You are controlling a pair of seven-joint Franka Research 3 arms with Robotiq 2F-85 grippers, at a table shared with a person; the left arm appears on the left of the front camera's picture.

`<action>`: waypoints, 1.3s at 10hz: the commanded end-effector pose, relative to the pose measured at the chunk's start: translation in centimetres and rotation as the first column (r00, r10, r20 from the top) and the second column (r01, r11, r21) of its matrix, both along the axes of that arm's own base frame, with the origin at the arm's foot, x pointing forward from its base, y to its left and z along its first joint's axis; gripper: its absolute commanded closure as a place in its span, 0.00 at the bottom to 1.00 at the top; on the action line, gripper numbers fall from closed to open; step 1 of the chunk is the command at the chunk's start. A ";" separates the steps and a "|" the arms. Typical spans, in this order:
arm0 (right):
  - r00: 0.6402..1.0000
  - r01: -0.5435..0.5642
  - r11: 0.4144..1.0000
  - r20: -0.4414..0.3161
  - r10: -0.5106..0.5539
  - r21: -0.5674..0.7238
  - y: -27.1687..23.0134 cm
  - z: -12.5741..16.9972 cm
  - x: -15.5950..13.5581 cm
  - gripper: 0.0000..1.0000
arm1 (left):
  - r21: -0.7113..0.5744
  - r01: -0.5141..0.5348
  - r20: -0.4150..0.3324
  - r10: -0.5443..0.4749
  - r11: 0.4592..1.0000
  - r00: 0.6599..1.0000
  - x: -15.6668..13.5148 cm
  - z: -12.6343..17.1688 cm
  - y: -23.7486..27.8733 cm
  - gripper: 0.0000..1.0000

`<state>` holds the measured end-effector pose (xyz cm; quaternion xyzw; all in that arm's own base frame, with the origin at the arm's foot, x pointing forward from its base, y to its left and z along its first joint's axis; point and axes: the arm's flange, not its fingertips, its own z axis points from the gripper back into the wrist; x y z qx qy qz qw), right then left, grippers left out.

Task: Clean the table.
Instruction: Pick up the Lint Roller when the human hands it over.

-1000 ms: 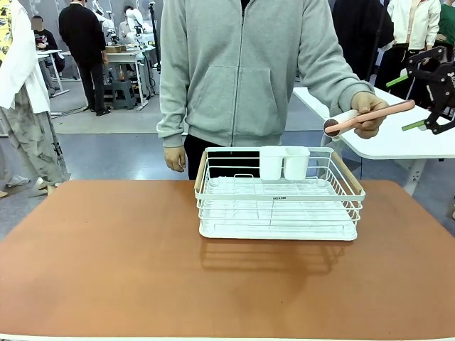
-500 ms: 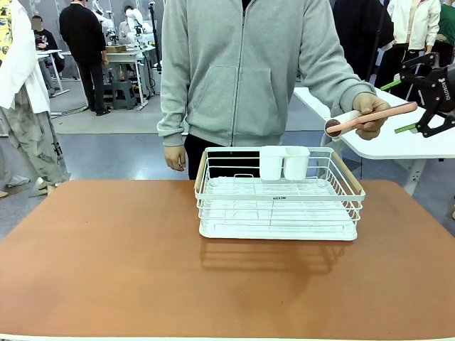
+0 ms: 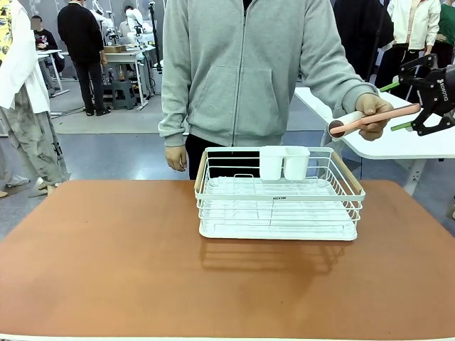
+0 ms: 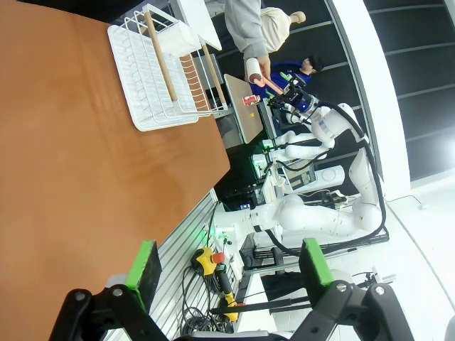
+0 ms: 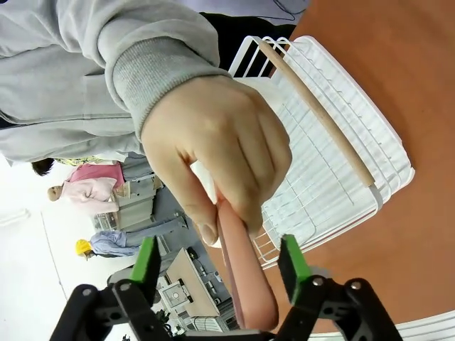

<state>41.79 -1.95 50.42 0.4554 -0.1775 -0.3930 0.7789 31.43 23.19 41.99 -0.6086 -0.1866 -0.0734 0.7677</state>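
One right tool (image 3: 396, 106) — table (image 3: 106, 249) well apart, lower.

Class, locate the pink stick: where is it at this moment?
In the front view, at upper right: the person's hand holds the pink stick near the white table, its free end between the right gripper's closing jaws.
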 end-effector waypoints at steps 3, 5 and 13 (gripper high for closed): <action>1.000 -0.008 1.000 0.024 0.007 0.016 -0.1 -0.3 0.7 1.00 | -0.003 0.005 0.011 -0.005 1.000 1.000 -0.5 0.3 0.1 0.00; 1.000 -0.004 1.000 0.021 0.004 0.023 -0.5 -0.2 0.7 0.96 | -0.003 0.005 0.011 -0.005 1.000 1.000 -0.5 0.3 0.1 0.00; 1.000 0.010 1.000 -0.005 -0.010 0.010 -0.7 -0.2 0.3 1.00 | -0.003 0.005 0.011 -0.005 1.000 1.000 -0.5 0.3 0.1 0.00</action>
